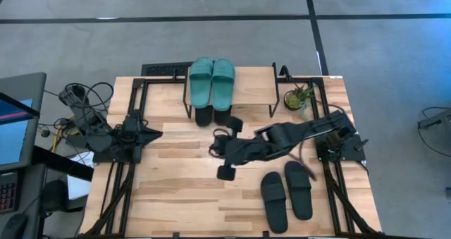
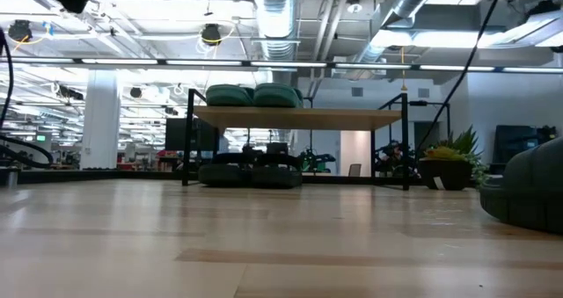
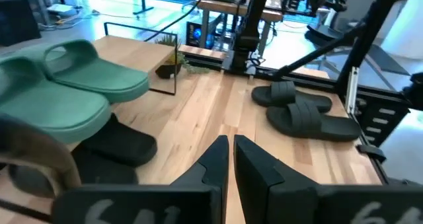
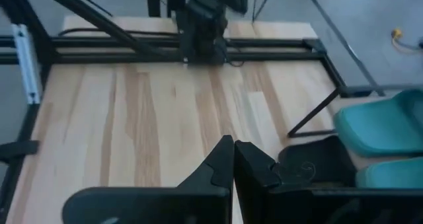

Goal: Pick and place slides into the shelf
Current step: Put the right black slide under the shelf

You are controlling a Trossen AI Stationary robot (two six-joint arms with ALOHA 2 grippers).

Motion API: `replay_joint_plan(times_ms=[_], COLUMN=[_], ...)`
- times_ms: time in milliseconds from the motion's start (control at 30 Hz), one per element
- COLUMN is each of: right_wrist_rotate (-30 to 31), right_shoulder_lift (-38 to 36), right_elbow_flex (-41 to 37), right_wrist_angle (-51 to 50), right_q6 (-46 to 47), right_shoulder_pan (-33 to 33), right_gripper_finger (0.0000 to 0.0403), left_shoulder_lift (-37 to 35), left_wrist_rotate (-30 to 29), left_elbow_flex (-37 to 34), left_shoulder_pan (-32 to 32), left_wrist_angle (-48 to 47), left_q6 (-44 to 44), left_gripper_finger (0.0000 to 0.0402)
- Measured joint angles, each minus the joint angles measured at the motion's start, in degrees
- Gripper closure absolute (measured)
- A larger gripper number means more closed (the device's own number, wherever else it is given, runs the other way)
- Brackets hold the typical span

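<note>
While the teal pair (image 1: 212, 81) lies on the shelf (image 1: 254, 91) top and one black pair (image 1: 213, 116) sits beneath, we judge two pairs stowed; the other black pair (image 1: 287, 192) waits on the desk (image 1: 176, 197). Both grippers' fingers (image 3: 228, 161) are closed, empty.

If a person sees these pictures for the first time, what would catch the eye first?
Probably the green slides, side by side on top of the shelf at the table's far edge. Next, the right arm stretched across the middle of the table, its gripper empty with jaws shut, and a black pair on the table's near side.
</note>
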Motion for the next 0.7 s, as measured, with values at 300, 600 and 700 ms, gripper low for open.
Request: replay_joint_plan(times_ms=[300, 600, 700], right_wrist_rotate=[-14.0, -25.2, -25.8], right_shoulder_lift=[-6.8, -15.8, -19.0], right_elbow_flex=[-0.1, -0.1, -0.1], right_wrist_angle=[-7.5, -11.3, -11.4], right_q6=[-12.0, -19.6, -20.2], right_shoulder_pan=[0.1, 0.2, 0.2], right_gripper_finger=[0.0403, 0.0403, 0.0403], left_shoulder_lift=[19.3, 41.0, 45.0], left_wrist_rotate=[-8.0, -10.5, -10.5], left_elbow_flex=[0.0, 0.0, 0.0], left_shoulder_pan=[0.2, 3.8, 4.3], left_wrist_angle=[24.9, 60.9, 68.3], left_q6=[4.9, 13.7, 17.5], left_gripper_finger=[0.0388, 0.0388, 0.0388])
